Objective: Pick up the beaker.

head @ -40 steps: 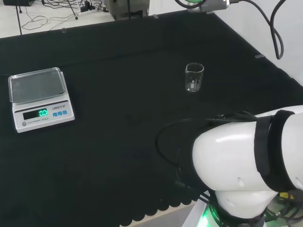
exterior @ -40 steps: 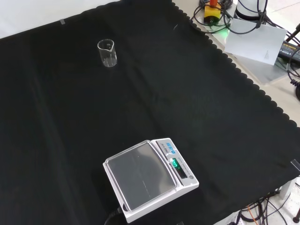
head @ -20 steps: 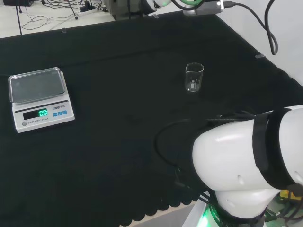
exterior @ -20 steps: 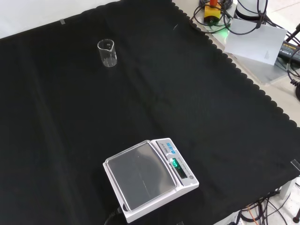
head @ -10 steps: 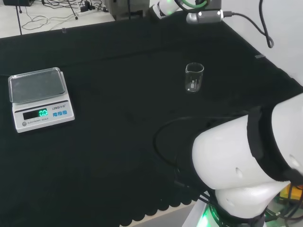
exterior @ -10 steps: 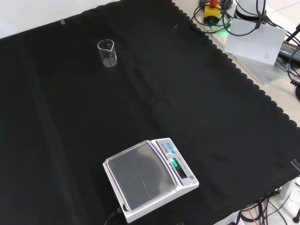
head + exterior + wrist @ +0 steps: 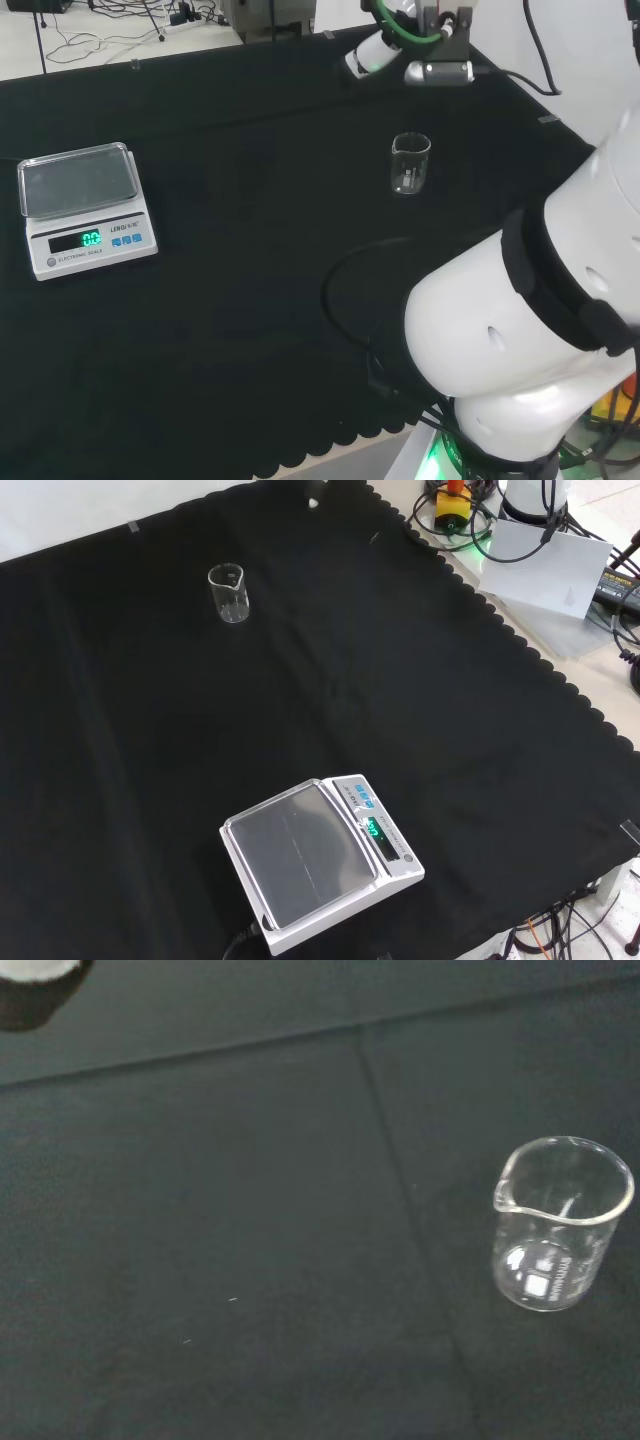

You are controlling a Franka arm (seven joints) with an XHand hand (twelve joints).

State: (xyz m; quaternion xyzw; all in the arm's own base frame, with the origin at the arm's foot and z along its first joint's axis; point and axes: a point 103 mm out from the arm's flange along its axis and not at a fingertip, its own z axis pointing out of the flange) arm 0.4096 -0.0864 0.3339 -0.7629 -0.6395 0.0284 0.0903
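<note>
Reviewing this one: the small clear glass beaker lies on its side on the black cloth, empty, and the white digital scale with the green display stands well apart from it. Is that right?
Not quite. The small clear glass beaker stands upright on the black cloth, as the wrist view shows; it does look empty. The white digital scale does stand well apart from it.

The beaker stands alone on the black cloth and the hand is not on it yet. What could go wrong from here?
1. The beaker is clear glass, upright and empty; against the black cloth its edges are faint, so the hand may close off-centre.
2. Nothing braces it, so a sideways touch could tip it or push it along the cloth.
3. The scale stands far from the beaker, so it is hardly in the way.
</note>
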